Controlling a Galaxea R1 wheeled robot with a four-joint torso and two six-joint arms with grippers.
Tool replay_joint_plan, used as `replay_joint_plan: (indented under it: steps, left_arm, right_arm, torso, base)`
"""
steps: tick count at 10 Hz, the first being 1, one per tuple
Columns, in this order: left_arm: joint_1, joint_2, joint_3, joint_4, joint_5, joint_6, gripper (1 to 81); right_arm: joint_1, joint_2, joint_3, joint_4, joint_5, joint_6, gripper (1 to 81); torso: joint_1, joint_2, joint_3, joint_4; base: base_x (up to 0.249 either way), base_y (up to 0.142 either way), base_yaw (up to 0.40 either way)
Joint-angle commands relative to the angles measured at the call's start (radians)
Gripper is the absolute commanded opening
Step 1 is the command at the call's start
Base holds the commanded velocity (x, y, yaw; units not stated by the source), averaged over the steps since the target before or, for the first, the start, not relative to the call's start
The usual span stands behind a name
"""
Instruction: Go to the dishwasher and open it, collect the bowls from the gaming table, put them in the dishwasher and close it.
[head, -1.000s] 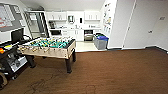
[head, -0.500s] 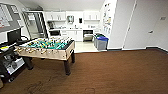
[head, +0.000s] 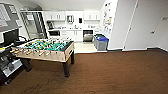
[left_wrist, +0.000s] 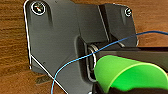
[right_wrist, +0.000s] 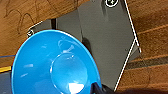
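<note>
Green bowl (left_wrist: 130, 75) rides at your left wrist, blue bowl (right_wrist: 53, 65) at right; grip unclear on both. Dishwasher (head: 87, 35) far ahead, open; loading, closing remain.

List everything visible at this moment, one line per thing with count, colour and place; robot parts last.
Green plastic bowl: one, bright green, close at the left wrist camera, over the wooden floor.
Blue plastic bowl: one, bright blue, close at the right wrist camera, hollow side facing it.
Table-football table: one, pale wood with green field and rods, left of the head view.
Dishwasher: one, dark front, under the far kitchenette counter.
White cabinets: a row, on the far wall.
Grey bins with blue lids: beside the white wall corner.
Dark wooden floor: brown, across the foreground.
Blue cable: one, across the dark base in the left wrist view.
Dark base: robot's own, in both wrist views.
</note>
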Motion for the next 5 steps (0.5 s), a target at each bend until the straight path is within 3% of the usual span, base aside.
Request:
replay_joint_plan:
  steps: [1, 5]
  left_arm:
    - [-0.039, -0.004, 0.004, -0.007, 0.023, 0.000, 1.0]
    - [-0.039, -0.004, 0.004, -0.007, 0.023, 0.000, 1.0]
  right_arm:
    - [0.040, -0.020, 0.004, -0.010, -0.058, -0.003, 1.0]
    - [0.040, -0.020, 0.004, -0.010, -0.058, -0.003, 1.0]
  torso:
    - [0.000, 0.000, 0.000, 0.000]
    - [0.000, 0.000, 0.000, 0.000]
  base:
    - [0.144, -0.094, 0.000]
    - [0.145, -0.093, 0.000]
